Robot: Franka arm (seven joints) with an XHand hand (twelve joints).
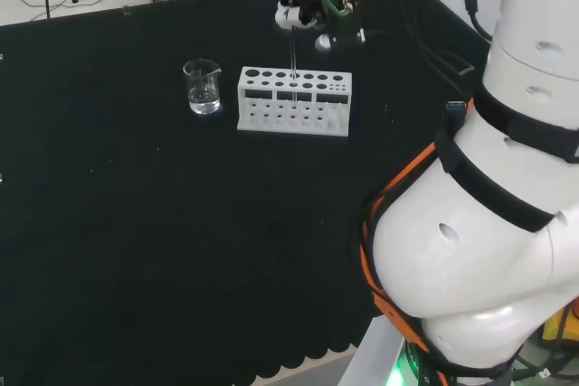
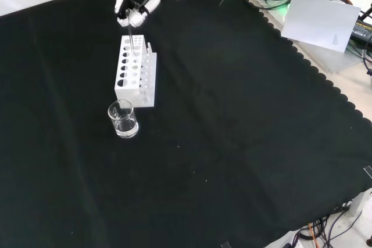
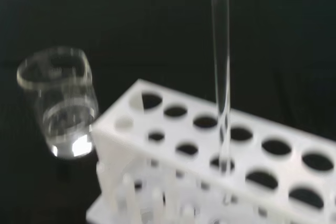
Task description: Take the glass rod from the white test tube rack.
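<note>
The bench is covered by a black cloth (image 2: 232, 143) with a scalloped edge, seen along the near side in the head view and along the right side in the front view. Beyond the cloth, a pale floor with cables and equipment is seen at the top of the head view, and a white sheet (image 2: 322, 21) lies off the cloth at the upper right of the front view.

In the head view, the right side is occupied by the arm's white links (image 1: 488, 250), banded in black and orange. In the front view the hand (image 2: 135, 5) is seen from above at the top of the cloth. In the wrist view the glass rod (image 3: 220, 66) is shown close, passing down through a hole in the near row of the white test tube rack (image 3: 173, 145).

The rod (image 1: 293, 56) stands upright with its lower end in the rack (image 1: 294, 101) and its upper end at the hand (image 1: 303, 8). The fingers are curled about the top of the rod, apparently pinching it, though the contact itself is small in both views.

A clear beaker (image 1: 203, 86) stands just beside the rack, to its left in the head view and nearer the camera (image 2: 123, 118) in the front view. A shallow layer of clear liquid is seen in it (image 3: 60, 103). The rack's other holes appear unoccupied.
</note>
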